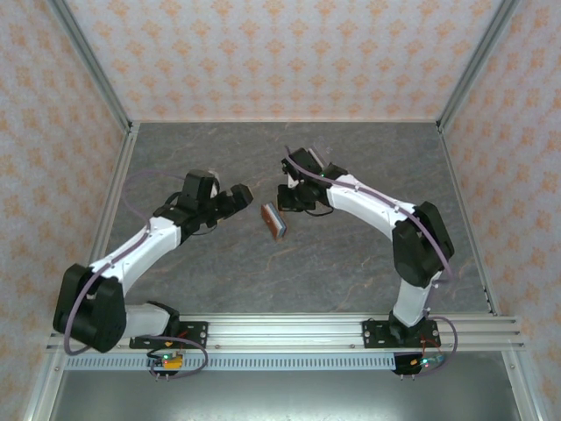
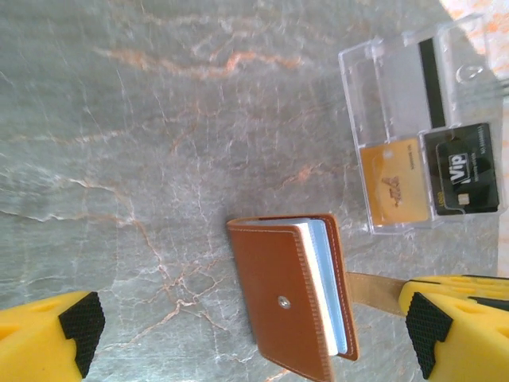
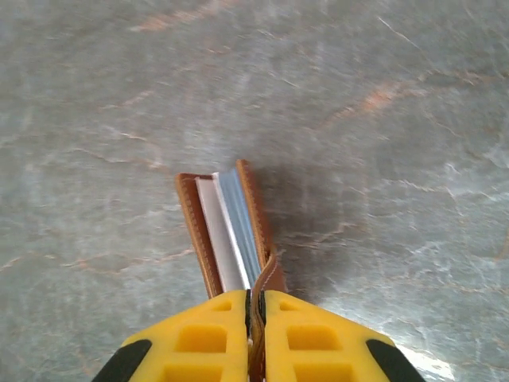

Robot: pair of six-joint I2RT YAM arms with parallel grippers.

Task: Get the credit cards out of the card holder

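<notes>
Right tool (image 3: pixel 254 302) is clamping shut on the strap (image 3: pixel 269 274) of the one holder (image 3: pixel 227 231), which is stretching away toward twelve o'clock. Left tool (image 2: pixel 254 330) is gaping wide, empty, holder sitting between its fingers (image 2: pixel 75 322), long axis running twelve-to-six. Farther, at one o'clock, three cards (image 2: pixel 394 181) are showing in a clear plastic case.

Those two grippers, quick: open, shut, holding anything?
Left gripper: open, holding nothing.
Right gripper: shut on the card holder.

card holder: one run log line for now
card holder: folded | right gripper: shut on its strap | left gripper: open, gripping nothing
</notes>
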